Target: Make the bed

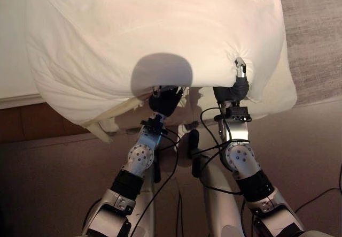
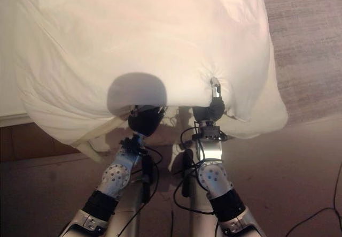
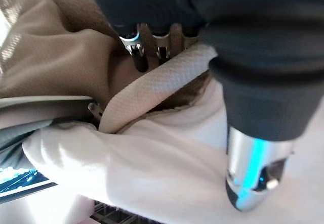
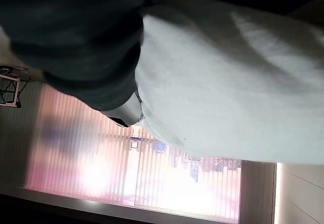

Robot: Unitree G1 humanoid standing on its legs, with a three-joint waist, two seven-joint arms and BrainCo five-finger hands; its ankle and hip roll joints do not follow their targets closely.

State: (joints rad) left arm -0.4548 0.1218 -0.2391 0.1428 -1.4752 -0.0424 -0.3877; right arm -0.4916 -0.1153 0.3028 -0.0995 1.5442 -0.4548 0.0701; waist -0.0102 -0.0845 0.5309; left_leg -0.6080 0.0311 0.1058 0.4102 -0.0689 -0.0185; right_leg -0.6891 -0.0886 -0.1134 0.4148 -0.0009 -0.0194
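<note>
No writing is readable. Your left hand [image 1: 165, 101] reaches under the near edge of the white duvet [image 1: 160, 28], fingers spread open. Your right hand [image 1: 239, 85] pinches the duvet edge to its right; the duvet hangs over the bed [image 1: 10, 60].

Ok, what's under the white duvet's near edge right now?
Both hands: the left hand reaches beneath the white duvet, fingers mostly covered; the right hand pinches its edge, thumb on top.

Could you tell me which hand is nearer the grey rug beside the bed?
Right. The right hand grips the duvet edge nearer the rug; the left hand sits farther away.
</note>
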